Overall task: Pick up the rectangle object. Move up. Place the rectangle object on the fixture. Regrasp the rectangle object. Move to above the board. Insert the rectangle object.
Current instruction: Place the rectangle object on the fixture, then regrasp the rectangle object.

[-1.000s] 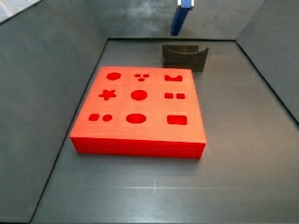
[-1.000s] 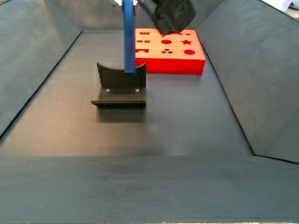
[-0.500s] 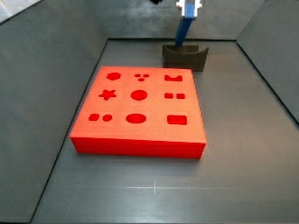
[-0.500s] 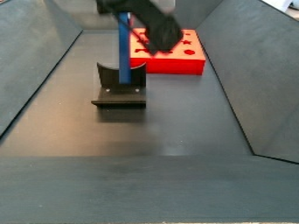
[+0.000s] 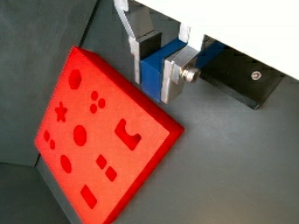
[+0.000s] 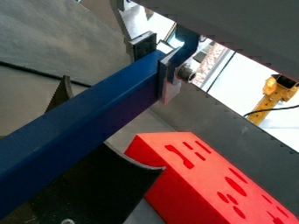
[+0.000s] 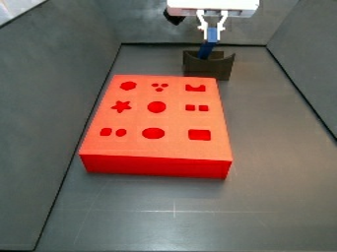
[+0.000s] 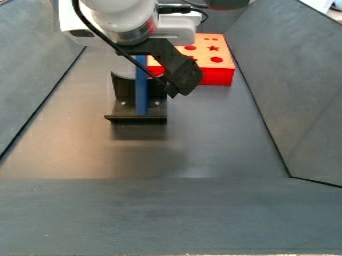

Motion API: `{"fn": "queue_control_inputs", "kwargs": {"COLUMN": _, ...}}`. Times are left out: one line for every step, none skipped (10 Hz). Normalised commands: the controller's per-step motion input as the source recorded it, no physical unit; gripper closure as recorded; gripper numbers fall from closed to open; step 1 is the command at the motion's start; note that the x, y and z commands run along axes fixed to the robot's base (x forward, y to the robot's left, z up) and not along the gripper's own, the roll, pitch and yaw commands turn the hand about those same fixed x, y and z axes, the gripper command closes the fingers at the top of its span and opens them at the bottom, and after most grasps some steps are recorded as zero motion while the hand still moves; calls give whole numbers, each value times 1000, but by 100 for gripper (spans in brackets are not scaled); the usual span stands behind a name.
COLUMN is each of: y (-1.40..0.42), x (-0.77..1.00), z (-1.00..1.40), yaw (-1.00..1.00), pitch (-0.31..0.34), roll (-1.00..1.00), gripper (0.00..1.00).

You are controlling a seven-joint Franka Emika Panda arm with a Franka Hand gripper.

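The blue rectangle object (image 7: 207,45) leans at a steep slant with its lower end in the notch of the dark fixture (image 7: 208,67). My gripper (image 7: 211,25) is shut on its upper end, right above the fixture. In a side view the bar (image 8: 142,85) reaches down into the fixture (image 8: 135,110) below the gripper (image 8: 144,58). In both wrist views the bar (image 5: 159,72) (image 6: 82,114) sits clamped between the silver fingers (image 5: 177,75). The red board (image 7: 156,123) lies flat in front of the fixture, apart from it.
Grey walls enclose the floor on three sides (image 7: 79,59). The board (image 8: 201,58) lies close to the fixture, by the far wall in this side view. The fixture's curved notch (image 6: 126,171) and the board (image 6: 216,179) show below the bar in a wrist view.
My gripper has come down with the bar. The bar's lower end has gone from above the fixture into its notch, and the arm now fills more of a side view.
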Motion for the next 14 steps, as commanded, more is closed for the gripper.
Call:
{"fn": "queue_control_inputs", "kwargs": {"y": 83, "x": 74, "z": -530, "yaw": 18, "pitch": -6, "roll": -51, "gripper": 100}}
{"fn": "queue_control_inputs", "kwargs": {"y": 81, "x": 71, "z": -530, "yaw": 15, "pitch": -2, "roll": -48, "gripper": 100}}
{"fn": "queue_control_inputs", "kwargs": {"y": 81, "x": 70, "z": -530, "yaw": 11, "pitch": 0, "roll": -47, "gripper": 100}}
{"fn": "queue_control_inputs", "kwargs": {"y": 80, "x": 69, "z": -531, "yaw": 8, "pitch": 2, "roll": -46, "gripper": 100}}
{"fn": "queue_control_inputs", "kwargs": {"y": 79, "x": 68, "z": -531, "yaw": 7, "pitch": 3, "roll": -46, "gripper": 100}}
{"fn": "queue_control_inputs", "kwargs": {"y": 79, "x": 68, "z": -531, "yaw": 4, "pitch": 4, "roll": -45, "gripper": 100}}
{"fn": "queue_control_inputs", "kwargs": {"y": 79, "x": 67, "z": -531, "yaw": 3, "pitch": 4, "roll": -45, "gripper": 100}}
{"fn": "queue_control_inputs", "kwargs": {"y": 0, "x": 0, "z": 0, "yaw": 0, "pitch": 0, "roll": 0, "gripper": 0}}
{"fn": "queue_control_inputs", "kwargs": {"y": 0, "x": 0, "z": 1000, "yaw": 54, "pitch": -44, "roll": 77, "gripper": 0}}
{"fn": "queue_control_inputs", "kwargs": {"y": 3, "x": -7, "z": 1000, "yaw": 60, "pitch": -39, "roll": 83, "gripper": 0}}
{"fn": "queue_control_inputs", "kwargs": {"y": 3, "x": -21, "z": 1000, "yaw": 65, "pitch": -22, "roll": 85, "gripper": 0}}
{"fn": "queue_control_inputs", "kwargs": {"y": 1, "x": -32, "z": 1000, "yaw": 64, "pitch": 12, "roll": 77, "gripper": 0}}
{"fn": "queue_control_inputs", "kwargs": {"y": 4, "x": -33, "z": 1000, "yaw": 63, "pitch": 43, "roll": 74, "gripper": 0}}
{"fn": "queue_control_inputs", "kwargs": {"y": 6, "x": -31, "z": 875, "yaw": 46, "pitch": 80, "roll": 64, "gripper": 0}}
